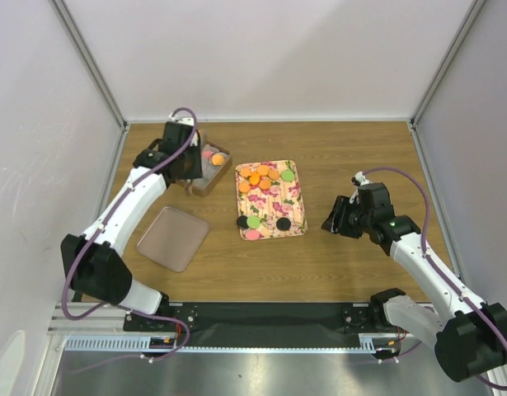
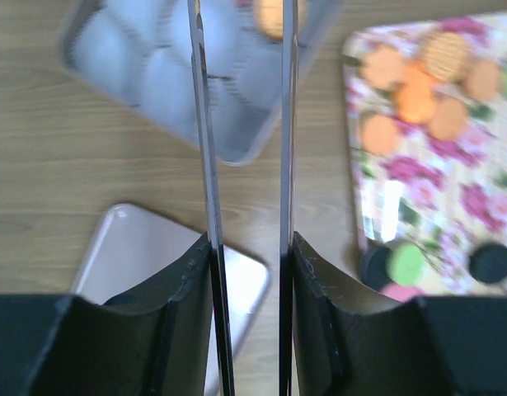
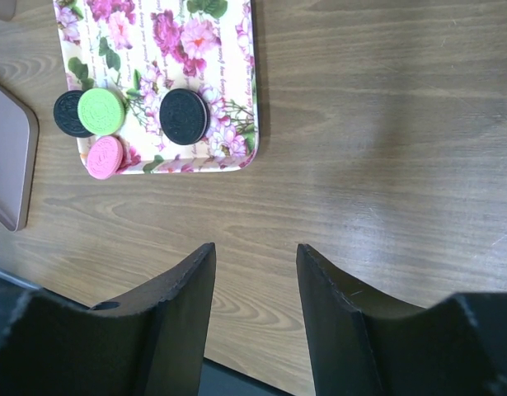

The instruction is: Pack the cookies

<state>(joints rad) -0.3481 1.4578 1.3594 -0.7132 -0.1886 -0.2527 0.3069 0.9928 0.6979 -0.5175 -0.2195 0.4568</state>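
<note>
Several cookies lie on the floral tray (image 1: 293, 198): orange ones (image 1: 260, 176) at its far end, and black (image 3: 184, 115), green (image 3: 100, 111) and pink (image 3: 104, 157) ones at its near end. An open metal box (image 1: 225, 167) holding white paper cups (image 2: 154, 82) stands left of the tray, with an orange cookie (image 1: 218, 158) and a pink one inside. My left gripper (image 1: 191, 177) hangs over the box; it holds a pair of thin metal tongs. My right gripper (image 1: 331, 221) is open and empty, right of the tray.
A flat pinkish lid (image 1: 172, 238) lies on the wooden table near the left arm, below the box. White walls and frame posts close in the table's sides and back.
</note>
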